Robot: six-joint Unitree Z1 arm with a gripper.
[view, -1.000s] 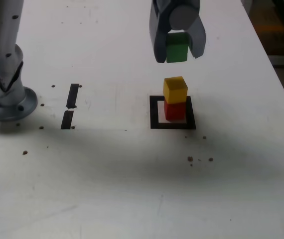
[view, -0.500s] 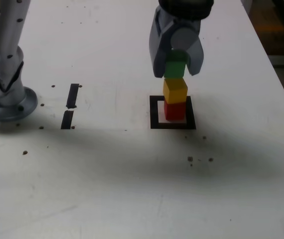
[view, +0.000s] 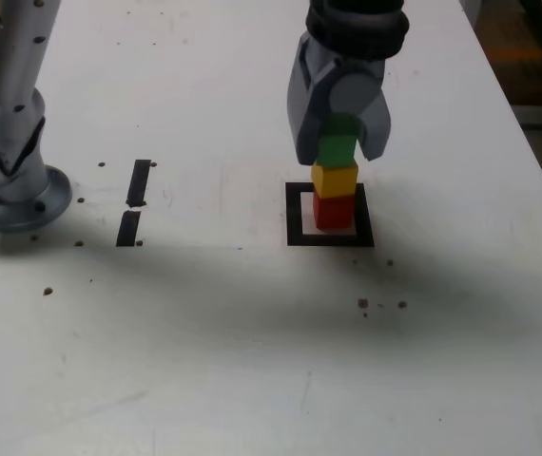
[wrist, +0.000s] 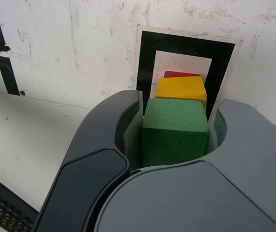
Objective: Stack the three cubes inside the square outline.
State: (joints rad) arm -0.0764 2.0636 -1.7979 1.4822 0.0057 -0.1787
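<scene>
Now, in the exterior view, your green cube point(view: 336, 152) has come down to the yellow cube point(view: 336, 180), at twelve o'clock; the red cube point(view: 335, 213) sits inside the square outline point(view: 295, 215). The gripper point(view: 340, 148) grips green. In the wrist view, its fingers point(wrist: 134, 135) flank green, yellow peeking beyond. Contact isn't certain, so check that green is seated before you release; that should finish the stack.
</scene>
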